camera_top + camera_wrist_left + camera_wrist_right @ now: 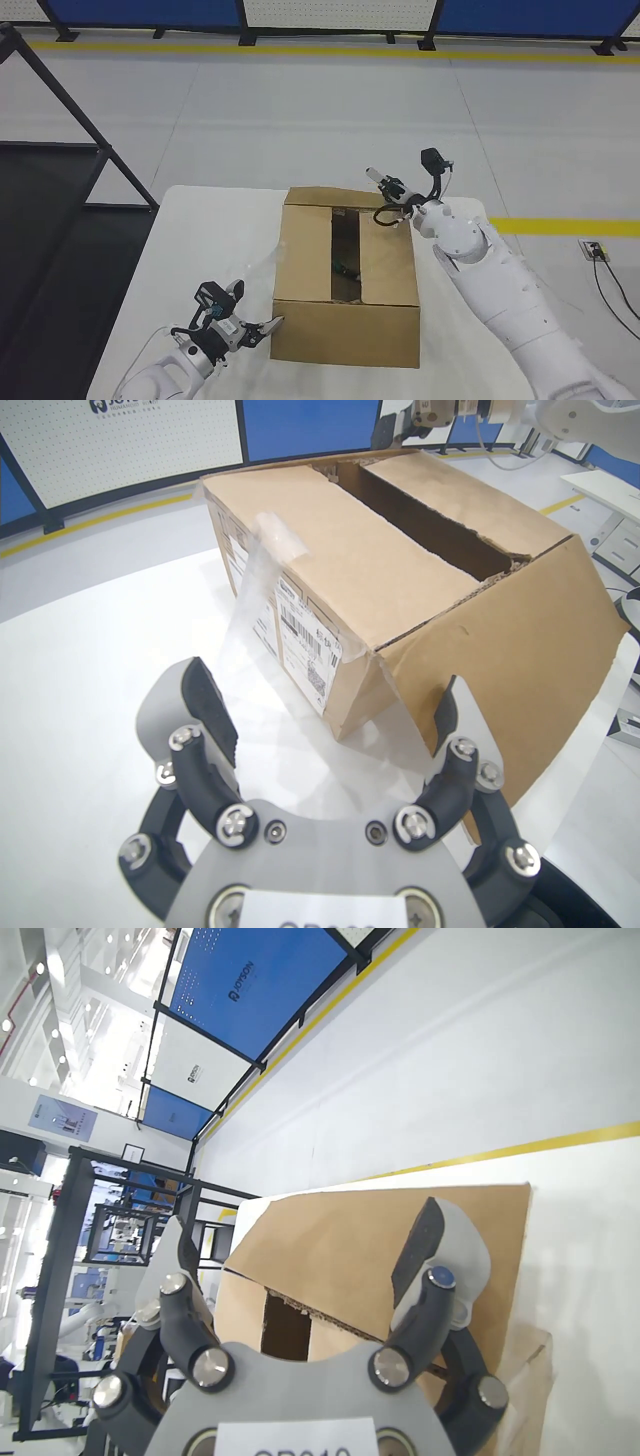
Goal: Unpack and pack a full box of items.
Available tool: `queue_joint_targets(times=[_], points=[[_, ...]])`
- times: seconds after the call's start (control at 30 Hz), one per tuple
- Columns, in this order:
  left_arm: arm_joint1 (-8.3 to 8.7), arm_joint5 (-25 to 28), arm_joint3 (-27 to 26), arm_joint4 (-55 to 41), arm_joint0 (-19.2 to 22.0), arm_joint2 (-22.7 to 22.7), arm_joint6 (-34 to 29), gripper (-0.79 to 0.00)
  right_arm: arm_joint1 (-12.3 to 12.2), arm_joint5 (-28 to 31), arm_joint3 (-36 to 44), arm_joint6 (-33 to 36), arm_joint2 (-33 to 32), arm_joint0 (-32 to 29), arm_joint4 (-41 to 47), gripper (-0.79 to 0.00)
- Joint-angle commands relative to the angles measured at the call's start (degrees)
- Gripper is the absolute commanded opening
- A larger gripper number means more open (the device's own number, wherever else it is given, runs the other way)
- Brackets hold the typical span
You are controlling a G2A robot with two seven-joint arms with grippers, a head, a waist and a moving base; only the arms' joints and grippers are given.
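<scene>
Left hand (325,677), fingers apart, beside cardboard box (305,250) — flaps ajar (greenish item (346,268) inside) — right hand (302,1215) likewise apart

I see my left gripper (255,308) at seven o'clock in the top view, jaws spread wide. My right gripper (386,183) sits at one o'clock, jaws also apart.

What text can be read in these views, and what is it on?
Shipping label on the cardboard box: barcode and print, too small to read.
Tag on the left gripper: cut off at the edge.
Tag on the right gripper: likewise.
Wall panels: brand logos, left unquoted.
</scene>
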State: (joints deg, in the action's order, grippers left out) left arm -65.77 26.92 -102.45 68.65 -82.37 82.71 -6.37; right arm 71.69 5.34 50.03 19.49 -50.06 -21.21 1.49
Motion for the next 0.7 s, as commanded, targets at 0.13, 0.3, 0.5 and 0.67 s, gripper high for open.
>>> queue_joint_targets(times=[0.13,0.3,0.5,0.67], points=[[0.0,0.0,0.0,0.0,0.0,0.0,0.0,0.0,-0.2,3.9,-3.2,6.3,-2.5,0.5,3.1,0.0],[0.0,0.0,0.0,0.0,0.0,0.0,0.0,0.0,-0.3,9.5,-2.3,5.4,-4.6,0.1,4.5,0.0],[0.0,0.0,0.0,0.0,0.0,0.0,0.0,0.0,-1.0,15.2,1.8,12.6,-6.4,-1.1,5.5,0.0],[0.01,-1.3,-0.4,-2.4,-0.4,1.3,1.2,0.0,-0.9,15.1,5.2,22.7,-4.7,-1.2,4.7,0.0]])
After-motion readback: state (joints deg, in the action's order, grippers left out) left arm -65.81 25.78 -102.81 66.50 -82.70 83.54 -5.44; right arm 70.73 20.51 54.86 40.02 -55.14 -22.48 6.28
